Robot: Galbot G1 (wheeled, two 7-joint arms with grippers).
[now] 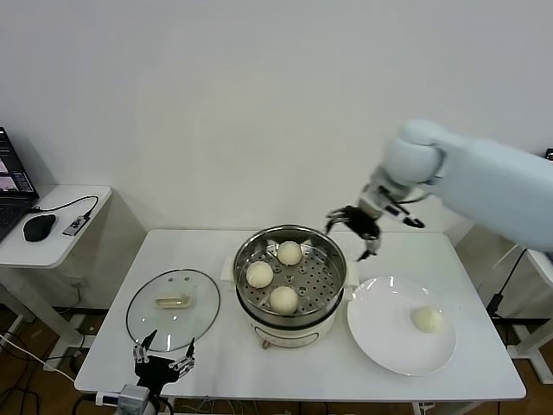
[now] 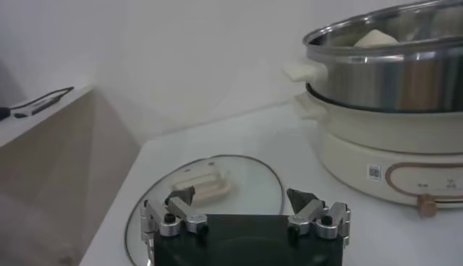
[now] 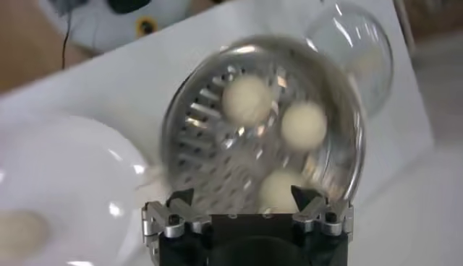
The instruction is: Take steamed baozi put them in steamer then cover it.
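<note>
Above the far right rim of the steamer (image 1: 289,275), the right gripper (image 1: 355,233) hung with its jaws spread wide and nothing between them. Three buns (image 1: 259,274) sat on the pot's perforated tray, apart from one another, with bare tray on the side nearest the plate, probably room kept for the last one. That fourth bun (image 1: 427,319) lay on the white plate (image 1: 380,328) just right of the pot, near the plate's outer edge, so the arm likely needed to swing right and down to reach it. Nothing stood between gripper and plate.

The glass lid (image 1: 173,309) lay flat on the table (image 1: 449,259) to the left of the pot, handle up, placed where the left arm could take it. The left gripper (image 1: 162,353) waited at the table's near edge just in front of the lid, jaws released and empty.
</note>
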